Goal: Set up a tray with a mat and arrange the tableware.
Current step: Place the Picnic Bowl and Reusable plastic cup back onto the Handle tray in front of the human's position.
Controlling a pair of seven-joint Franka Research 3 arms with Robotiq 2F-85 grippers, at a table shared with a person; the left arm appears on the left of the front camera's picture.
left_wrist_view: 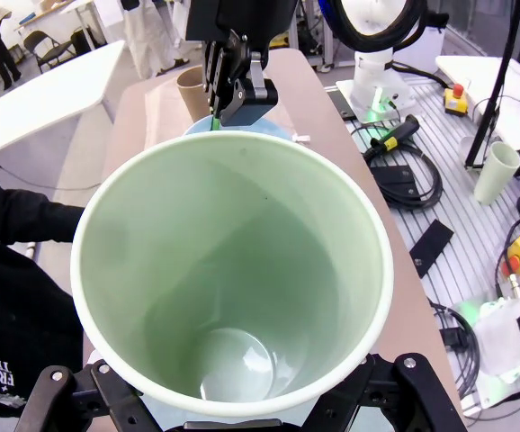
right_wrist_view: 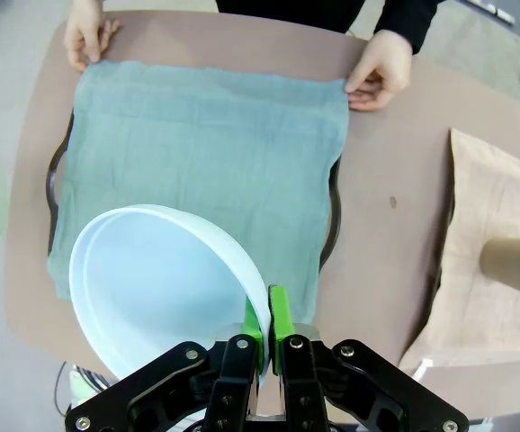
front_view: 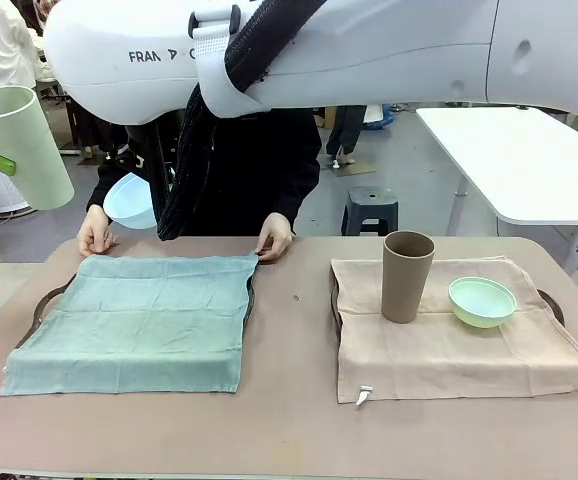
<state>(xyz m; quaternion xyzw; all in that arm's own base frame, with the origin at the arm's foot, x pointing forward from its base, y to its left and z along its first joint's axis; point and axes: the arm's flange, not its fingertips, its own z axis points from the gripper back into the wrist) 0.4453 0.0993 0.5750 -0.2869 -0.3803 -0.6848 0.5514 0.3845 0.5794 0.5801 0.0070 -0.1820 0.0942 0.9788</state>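
At the far left of the front view the left gripper (left_wrist_view: pixel 233 409) holds the pale green cup (front_view: pixel 21 145) up in the air, tilted, well above the desk (front_view: pixel 289 430); its jaws stand wide around the cup's body, and the left wrist view looks straight down into the cup's mouth

Below and right of it, a tray (front_view: pixel 44 305) on the desk's left half lies under a teal mat (front_view: pixel 134 322). A person's hands (front_view: pixel 96 233) pinch the mat's two far corners, one at each side

Above the mat's far edge the right gripper (right_wrist_view: pixel 267 346) hangs in the air, its green pads closed tight on the rim of the light blue bowl (front_view: pixel 131 200), which it holds tipped on edge. In the right wrist view the bowl sits over the near left part of the mat

On the right half of the desk a second tray (front_view: pixel 551 305) carries a beige mat (front_view: pixel 449 350). The taupe-brown cup (front_view: pixel 407 275) stands upright on it, with the mint green bowl (front_view: pixel 482 301) just beside it to the right
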